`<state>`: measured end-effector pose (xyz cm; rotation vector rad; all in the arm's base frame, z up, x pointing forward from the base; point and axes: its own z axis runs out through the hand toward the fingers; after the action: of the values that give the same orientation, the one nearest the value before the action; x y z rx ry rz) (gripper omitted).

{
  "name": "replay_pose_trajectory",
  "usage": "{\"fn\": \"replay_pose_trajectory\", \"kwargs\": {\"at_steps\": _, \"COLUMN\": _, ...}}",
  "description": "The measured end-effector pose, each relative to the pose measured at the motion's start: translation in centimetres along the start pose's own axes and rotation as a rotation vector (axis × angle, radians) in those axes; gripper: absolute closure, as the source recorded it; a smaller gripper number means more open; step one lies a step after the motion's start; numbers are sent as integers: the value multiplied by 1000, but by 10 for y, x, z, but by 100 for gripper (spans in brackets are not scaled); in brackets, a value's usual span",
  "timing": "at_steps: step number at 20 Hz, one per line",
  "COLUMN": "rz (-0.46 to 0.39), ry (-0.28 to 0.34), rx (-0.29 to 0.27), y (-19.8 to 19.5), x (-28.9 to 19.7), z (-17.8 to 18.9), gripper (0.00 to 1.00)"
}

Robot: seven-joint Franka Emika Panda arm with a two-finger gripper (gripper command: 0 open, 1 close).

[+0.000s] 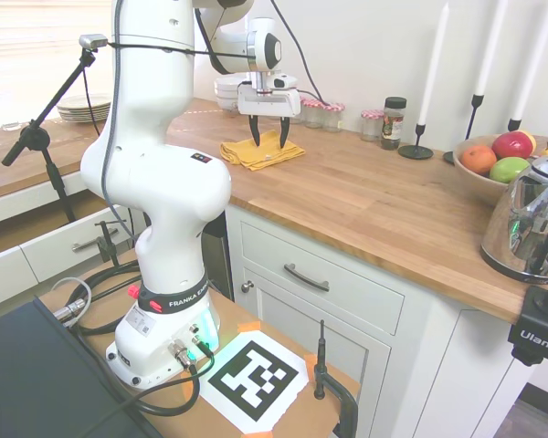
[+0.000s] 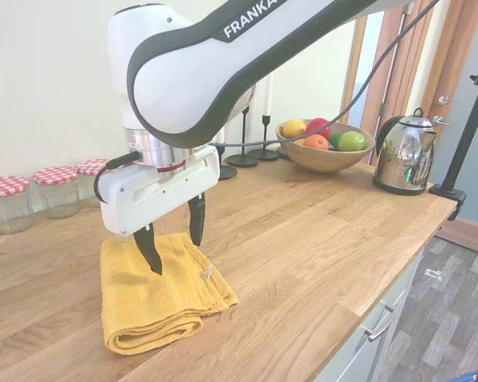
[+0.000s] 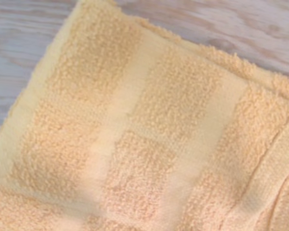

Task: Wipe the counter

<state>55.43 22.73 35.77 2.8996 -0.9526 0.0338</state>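
Observation:
A folded yellow towel (image 1: 260, 153) (image 2: 155, 294) (image 3: 144, 130) lies flat on the wooden counter (image 1: 365, 201) (image 2: 303, 239). My gripper (image 1: 268, 141) (image 2: 174, 243) hangs straight over the towel, fingers pointing down and spread wide open, with the tips a little above the cloth. Nothing is between the fingers. The wrist view is filled by the towel's terry surface, with counter wood at the edges.
Glass jars with red-checked lids (image 2: 32, 199) (image 1: 321, 113) line the wall behind the towel. Further along stand black candlesticks (image 1: 418, 137), a fruit bowl (image 1: 493, 169) (image 2: 325, 147) and a steel kettle (image 1: 530, 224) (image 2: 405, 155). Stacked plates (image 1: 84, 108) sit at the far end.

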Motion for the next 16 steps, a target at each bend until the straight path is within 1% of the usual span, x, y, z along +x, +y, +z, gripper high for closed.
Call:
{"fn": "replay_pose_trajectory", "kwargs": {"at_steps": 4, "rz": -8, "ry": -6, "rx": -5, "y": 0, "x": -1, "z": 4, "gripper": 0}}
{"fn": "replay_pose_trajectory", "kwargs": {"at_steps": 11, "rz": -13, "ry": -25, "rx": -24, "y": -2, "x": -1, "z": 23, "gripper": 0}}
{"fn": "replay_pose_trajectory", "kwargs": {"at_steps": 16, "rz": -15, "ry": -25, "rx": -24, "y": -3, "x": -2, "z": 24, "gripper": 0}}
